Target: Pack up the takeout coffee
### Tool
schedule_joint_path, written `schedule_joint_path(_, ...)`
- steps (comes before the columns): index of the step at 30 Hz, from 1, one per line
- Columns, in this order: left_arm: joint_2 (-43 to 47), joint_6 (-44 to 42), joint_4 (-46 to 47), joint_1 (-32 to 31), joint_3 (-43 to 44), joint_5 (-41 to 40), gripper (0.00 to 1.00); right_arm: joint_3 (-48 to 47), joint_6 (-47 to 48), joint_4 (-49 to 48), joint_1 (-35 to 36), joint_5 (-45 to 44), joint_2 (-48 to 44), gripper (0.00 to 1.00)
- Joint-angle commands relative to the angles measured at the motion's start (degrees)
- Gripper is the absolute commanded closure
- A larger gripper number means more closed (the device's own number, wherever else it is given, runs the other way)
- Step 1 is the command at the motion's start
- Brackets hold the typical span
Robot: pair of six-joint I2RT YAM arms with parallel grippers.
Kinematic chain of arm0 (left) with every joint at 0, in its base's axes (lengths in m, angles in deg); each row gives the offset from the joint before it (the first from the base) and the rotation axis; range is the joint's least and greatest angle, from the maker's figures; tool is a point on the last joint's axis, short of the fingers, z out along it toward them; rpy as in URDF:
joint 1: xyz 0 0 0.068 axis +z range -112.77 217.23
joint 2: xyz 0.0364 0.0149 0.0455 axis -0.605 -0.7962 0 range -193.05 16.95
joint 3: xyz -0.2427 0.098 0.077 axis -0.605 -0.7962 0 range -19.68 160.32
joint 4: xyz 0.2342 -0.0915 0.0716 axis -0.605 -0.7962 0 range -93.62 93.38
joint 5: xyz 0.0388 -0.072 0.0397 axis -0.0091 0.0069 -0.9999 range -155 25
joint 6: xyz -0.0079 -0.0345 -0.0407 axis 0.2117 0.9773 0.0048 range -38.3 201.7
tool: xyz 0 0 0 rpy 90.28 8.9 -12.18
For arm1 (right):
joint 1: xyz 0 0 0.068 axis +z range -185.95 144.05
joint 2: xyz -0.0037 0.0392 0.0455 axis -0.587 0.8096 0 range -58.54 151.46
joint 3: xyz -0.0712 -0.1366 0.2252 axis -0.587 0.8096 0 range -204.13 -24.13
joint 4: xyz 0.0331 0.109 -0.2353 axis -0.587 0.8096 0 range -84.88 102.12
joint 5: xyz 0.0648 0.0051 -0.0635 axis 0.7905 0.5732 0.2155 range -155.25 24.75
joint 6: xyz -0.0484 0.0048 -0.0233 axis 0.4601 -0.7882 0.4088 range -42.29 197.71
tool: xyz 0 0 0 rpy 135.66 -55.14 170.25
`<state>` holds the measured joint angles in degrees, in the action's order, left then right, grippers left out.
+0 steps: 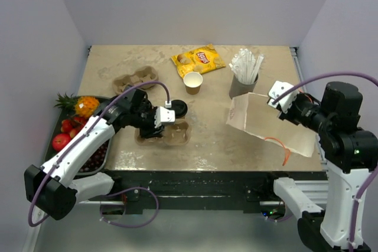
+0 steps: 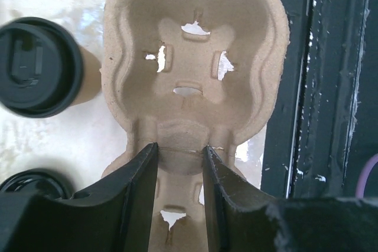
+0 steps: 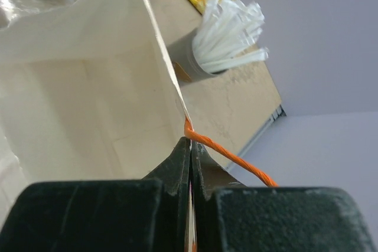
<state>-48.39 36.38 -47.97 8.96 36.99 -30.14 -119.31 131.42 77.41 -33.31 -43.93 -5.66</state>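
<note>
A tan kraft cup with a black lid (image 1: 178, 108) stands just behind a pulp two-cup carrier (image 1: 175, 135). In the left wrist view this lidded cup (image 2: 36, 66) is at the left, with a second black lid (image 2: 28, 183) at the lower left. An open tan cup, white inside (image 1: 193, 82), stands further back. My left gripper (image 1: 163, 117) is shut on the carrier's middle ridge (image 2: 180, 146). My right gripper (image 1: 275, 97) is shut on the rim of a white paper bag (image 1: 269, 125), right at its orange handle (image 3: 190, 141).
A second pulp carrier (image 1: 134, 79) lies at the back left. A yellow chips bag (image 1: 198, 60) and a grey cup of white straws (image 1: 245, 75) are at the back. A tray of fruit (image 1: 74, 131) sits at the left edge. The table's black front edge (image 2: 331, 87) is beside the carrier.
</note>
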Motion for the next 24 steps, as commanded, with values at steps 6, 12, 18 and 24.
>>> schedule_joint_path(6, 7.51, 10.42, 6.7, -0.29, 9.5, -7.5, 0.97, 6.14, -3.0, -8.04, 0.27, 13.04, -0.68, 1.0)
schedule_joint_path(12, 8.21, 15.17, 10.92, -0.29, 17.33, -11.12, 0.97, 7.55, -6.24, -13.13, 2.46, 14.45, 1.78, 1.0)
schedule_joint_path(18, 4.44, 15.35, 11.62, -0.29, 27.88, -9.1, 0.97, 6.24, -12.12, -16.65, 15.1, 2.08, 6.43, 1.0)
schedule_joint_path(24, 3.55, 16.75, 15.14, -0.29, 32.72, -9.01, 1.0, 5.69, -22.95, -21.66, 28.74, -10.76, 12.24, 1.0)
